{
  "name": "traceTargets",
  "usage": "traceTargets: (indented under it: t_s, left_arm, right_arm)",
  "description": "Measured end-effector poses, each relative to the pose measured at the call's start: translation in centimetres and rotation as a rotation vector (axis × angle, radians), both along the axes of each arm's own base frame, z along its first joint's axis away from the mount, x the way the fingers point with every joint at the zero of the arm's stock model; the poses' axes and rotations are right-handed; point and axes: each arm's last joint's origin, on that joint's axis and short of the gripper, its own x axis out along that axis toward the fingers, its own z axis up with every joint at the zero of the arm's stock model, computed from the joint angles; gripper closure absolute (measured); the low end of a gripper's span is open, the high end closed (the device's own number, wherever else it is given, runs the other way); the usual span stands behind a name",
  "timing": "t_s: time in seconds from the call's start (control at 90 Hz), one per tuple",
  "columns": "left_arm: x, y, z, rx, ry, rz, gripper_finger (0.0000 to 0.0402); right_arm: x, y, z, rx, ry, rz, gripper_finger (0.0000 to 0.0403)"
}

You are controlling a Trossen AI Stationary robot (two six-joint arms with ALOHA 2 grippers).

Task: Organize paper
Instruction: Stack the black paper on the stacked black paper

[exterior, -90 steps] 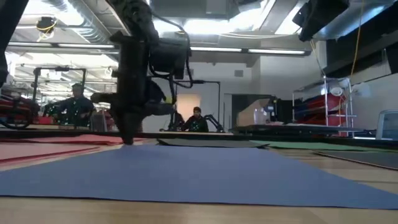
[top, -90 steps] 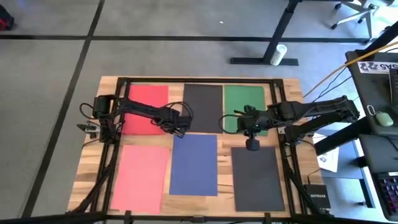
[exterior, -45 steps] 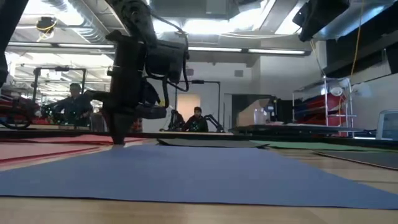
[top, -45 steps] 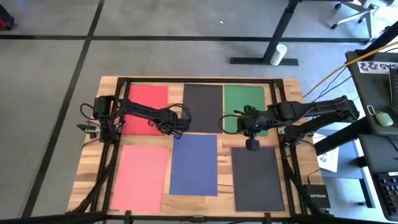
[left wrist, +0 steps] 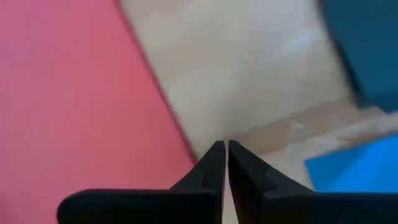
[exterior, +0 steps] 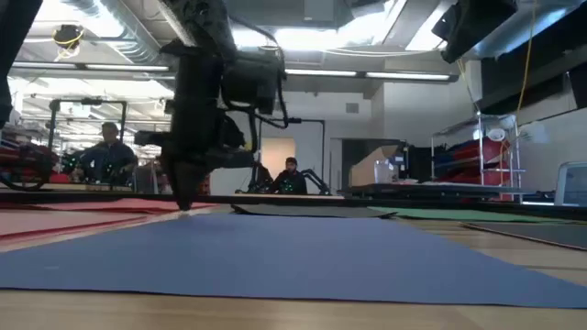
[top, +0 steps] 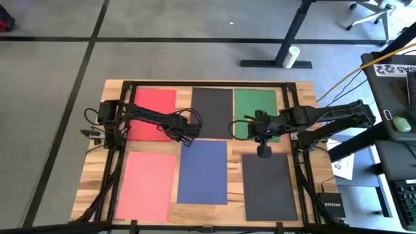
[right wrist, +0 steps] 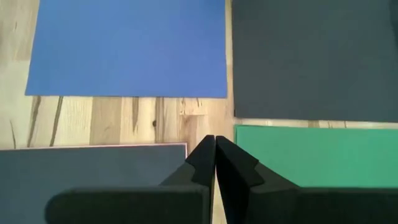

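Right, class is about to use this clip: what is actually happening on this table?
Six sheets of paper lie flat in two rows on the wooden table: red sheet, black sheet, green sheet at the back; pink sheet, blue sheet, second black sheet in front. The left gripper, jaws shut, sits low at the red sheet's corner. The right gripper, jaws shut, hangs between the green and front black sheets. Nothing is lifted.
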Motion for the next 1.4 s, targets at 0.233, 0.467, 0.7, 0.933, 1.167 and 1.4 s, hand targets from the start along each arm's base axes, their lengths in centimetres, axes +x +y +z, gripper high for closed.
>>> traceTargets:
  t_s: [0.233,0.467,0.7,0.933,1.167,1.4]
  left_arm:
    - [2.5,-0.3,2.8,0.05,-0.094,-0.156,0.0402]
    - [3.9,-3.8,6.6,0.11,-0.287,-0.391,0.0402]
    - [3.5,-9.1,11.2,0.196,-0.633,-0.683,0.0402]
    - [1.5,-14.1,12.2,0.227,-0.914,-0.963,0.0402]
    - [-0.3,-15.9,8.8,0.141,-1.113,-1.087,0.0402]
    - [-1.9,-15.2,6.6,0.171,-1.389,-1.12,0.0402]
  right_arm:
    - [-0.1,0.3,0.0,0.09,0.019,0.048,0.0402]
    - [-0.2,0.5,-1.1,0.179,0.092,0.024,0.0402]
    - [1.6,1.1,-4.9,0.284,0.16,0.032,0.0402]
    - [3.2,1.3,-9.4,0.264,0.297,0.008,0.0366]
    - [4.3,1.6,-12.6,0.295,0.422,-0.003,0.0301]
    - [4.4,1.6,-13.6,0.301,0.485,-0.036,0.0308]
